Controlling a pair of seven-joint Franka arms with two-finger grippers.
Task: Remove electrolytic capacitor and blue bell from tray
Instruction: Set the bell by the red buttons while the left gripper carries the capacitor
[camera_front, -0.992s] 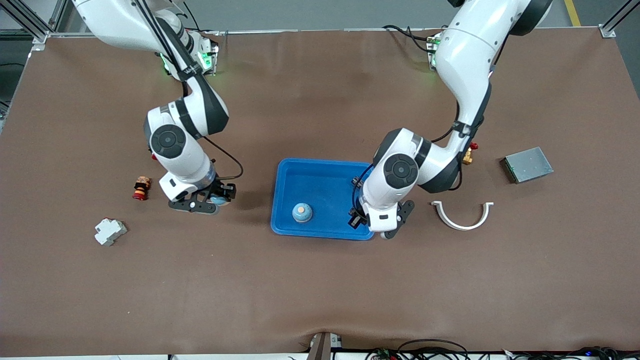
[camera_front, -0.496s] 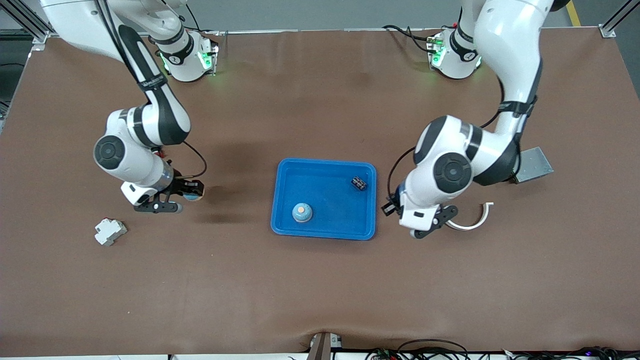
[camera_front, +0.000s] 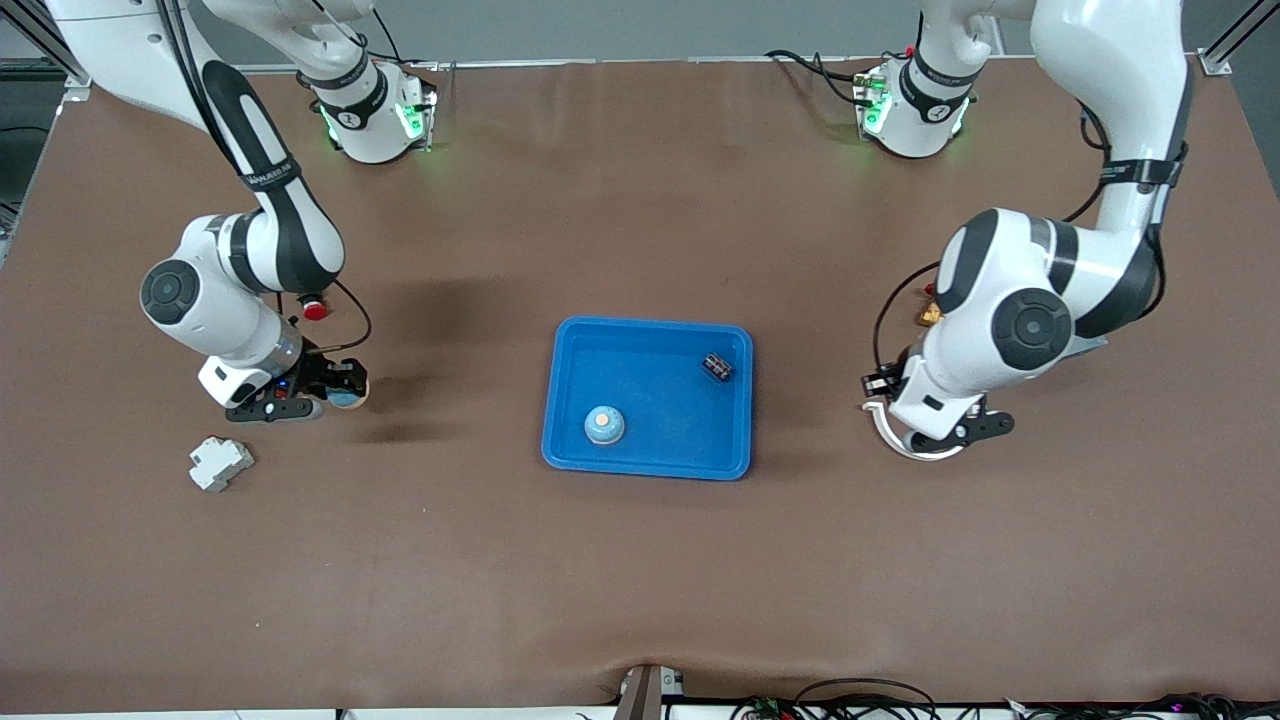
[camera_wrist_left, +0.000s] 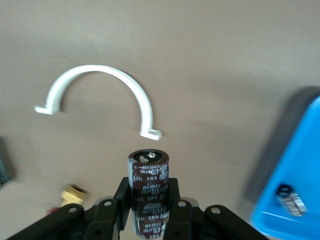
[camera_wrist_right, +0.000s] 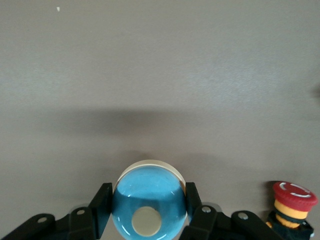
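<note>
I am reading white print on the dark sleeve of the capacitor (camera_wrist_left: 149, 192) pinched in my left gripper (camera_wrist_left: 149, 210) — the clearest piece looks like "470", with smaller lines above it too blurred to make out. The black bands on my two arms are carrying white lettering in the front view — too small to read.

— Surfaces?
— Worktop (camera_front: 640, 580): matt brown covering, slightly wrinkled. Tray (camera_front: 570, 400): smooth blue plastic.
— Held items?
— Bell (camera_wrist_right: 149, 197): glossy blue dome. Capacitor (camera_wrist_left: 149, 187): shiny printed sleeve, metal top. Clamp (camera_wrist_left: 100, 95): not held, on the worktop.
</note>
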